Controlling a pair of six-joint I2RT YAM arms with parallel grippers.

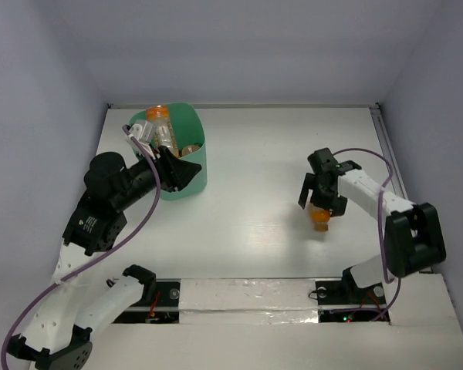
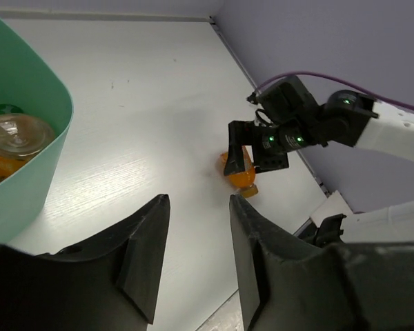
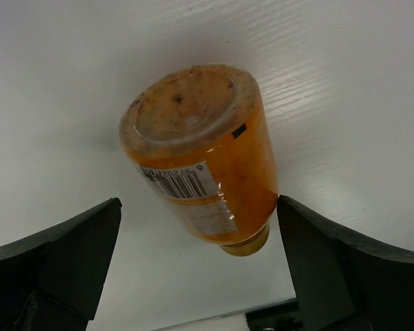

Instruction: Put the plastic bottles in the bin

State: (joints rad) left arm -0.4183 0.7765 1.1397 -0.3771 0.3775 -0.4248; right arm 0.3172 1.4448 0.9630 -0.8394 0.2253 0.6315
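The white counter (image 1: 255,169) is shown bounded by pale walls on its far, left and right sides, with a metal rail (image 1: 390,154) along the right edge and a taped strip (image 1: 247,297) along the near edge, where the arm bases are fixed. A broad bare stretch of counter is left open between the bin (image 1: 191,146) in the far-left part and the lone orange bottle (image 1: 320,218) right of centre; the two are well apart. The mint-green bin is seen to be filled nearly to its rim: several plastic bottles (image 1: 160,123) are piled inside, an orange one projecting above the mouth, a clear one beside it, and a green cap (image 2: 7,110) visible in the left wrist view. The left pincer (image 1: 177,171) is held just beside the bin's near-right wall; its fingers (image 2: 145,234) are parted by a narrow gap and nothing is held between them. The orange bottle is shown standing upside down on the counter, its base turned up toward the right wrist camera, its barcode label on its side and its yellowish cap pointing down. The right pincer (image 3: 198,201) is poised over it with the jaws spread wide, one finger on each side of the bottle and clear space left only on the left side; the right finger's tip meets the bottle's side.
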